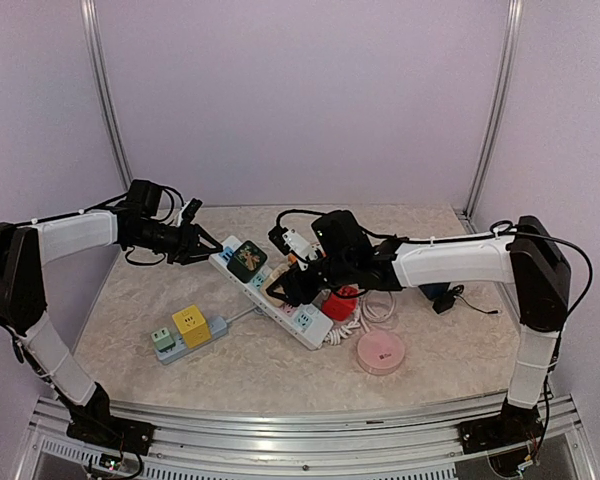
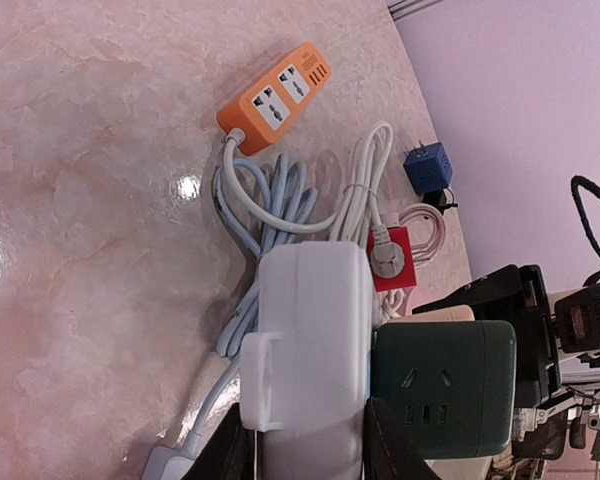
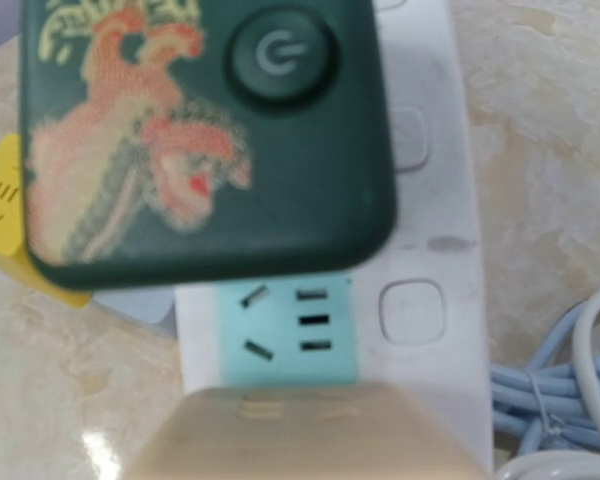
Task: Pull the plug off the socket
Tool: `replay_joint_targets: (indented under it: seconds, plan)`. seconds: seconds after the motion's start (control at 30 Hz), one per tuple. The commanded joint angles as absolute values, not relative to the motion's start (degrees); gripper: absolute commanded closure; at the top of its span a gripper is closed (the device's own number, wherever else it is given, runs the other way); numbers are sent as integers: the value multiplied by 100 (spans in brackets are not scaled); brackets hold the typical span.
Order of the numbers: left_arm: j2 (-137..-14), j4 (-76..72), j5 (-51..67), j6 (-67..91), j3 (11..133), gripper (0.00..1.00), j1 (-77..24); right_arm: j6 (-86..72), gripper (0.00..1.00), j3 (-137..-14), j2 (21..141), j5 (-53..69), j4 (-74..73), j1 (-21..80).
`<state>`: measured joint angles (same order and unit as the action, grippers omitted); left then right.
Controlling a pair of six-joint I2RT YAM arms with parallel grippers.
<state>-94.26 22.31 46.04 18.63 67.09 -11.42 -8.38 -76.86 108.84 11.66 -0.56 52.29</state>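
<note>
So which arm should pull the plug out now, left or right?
Right, probably. The right gripper hangs over the white power strip at the beige plug, which fills the bottom of its wrist view. The left gripper has its fingers either side of the strip's end, better suited to holding it down.

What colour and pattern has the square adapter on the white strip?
The adapter is dark green with an orange-pink creature drawing; the right wrist view shows it best.

Pale lilac walls (image 1: 300, 90), metal corner posts (image 1: 103, 100), glossy beige marbled tabletop (image 1: 270, 370)
</note>
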Motion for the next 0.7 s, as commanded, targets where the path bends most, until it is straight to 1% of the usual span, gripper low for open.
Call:
replay_joint_targets:
  seconds: [0.0,0.33,0.5,0.67]
  plan:
    - [-9332,2302,4229,1426,6688,92,-1142,-1333,100,-7785,10438,1122,159,5037]
    - [-9326,2304,4230,1433,6688,92,-1143,-1302,100,-7787,10347,1126,83,4979]
    - [-9338,2312,4231,1433,6705,92,-1140,-1184,100,-7669,10286,835,86,5013]
    - [-9369,2317,4236,1441,6704,92,-1142,-922,100,-7669,10239,291,36,5164]
